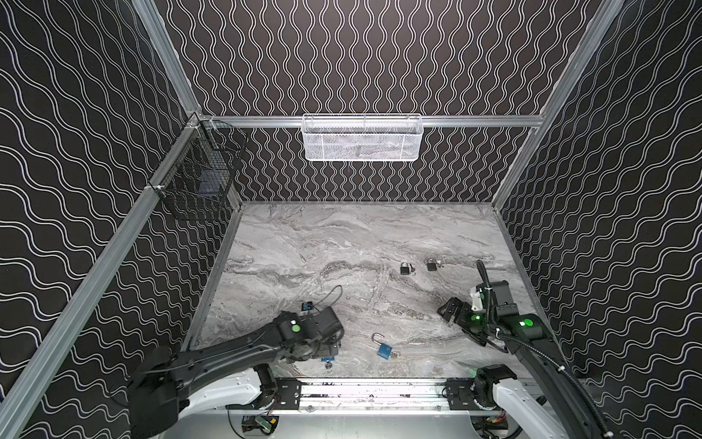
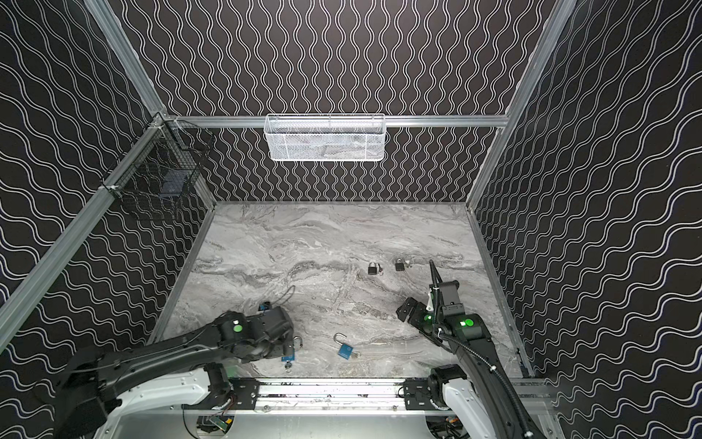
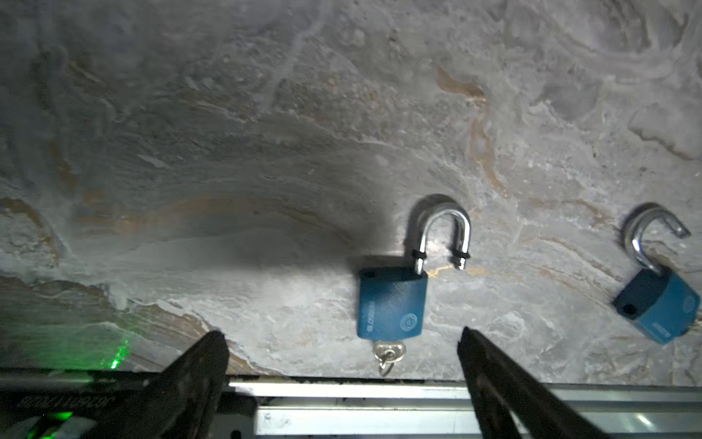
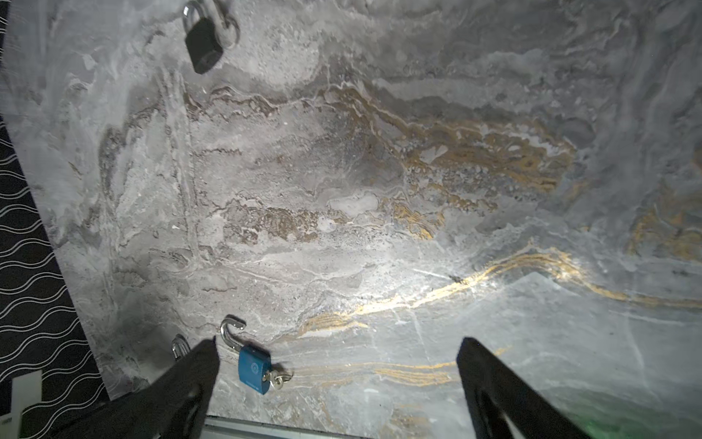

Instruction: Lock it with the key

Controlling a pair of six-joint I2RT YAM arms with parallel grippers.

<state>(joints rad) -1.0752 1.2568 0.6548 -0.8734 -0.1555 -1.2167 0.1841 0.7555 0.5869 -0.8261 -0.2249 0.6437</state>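
Note:
A blue padlock (image 3: 391,304) lies by the table's front edge with its shackle sprung open and a silver key (image 3: 387,351) in its base. My left gripper (image 3: 340,334) hovers open just above it, one finger to each side of the key end, touching nothing. In both top views this lock (image 2: 287,358) is mostly hidden under the left wrist. A second blue padlock (image 1: 384,350) (image 4: 253,368), also open and with a key (image 4: 275,377) in it, lies to the right. My right gripper (image 4: 338,344) (image 1: 450,309) is open and empty, further right and apart from it.
Two black padlocks (image 1: 405,268) (image 1: 431,265) lie further back on the right. The aluminium rail (image 1: 372,391) runs along the front edge right in front of the blue locks. A white mesh basket (image 1: 362,138) and a black wire basket (image 1: 197,178) hang on the walls.

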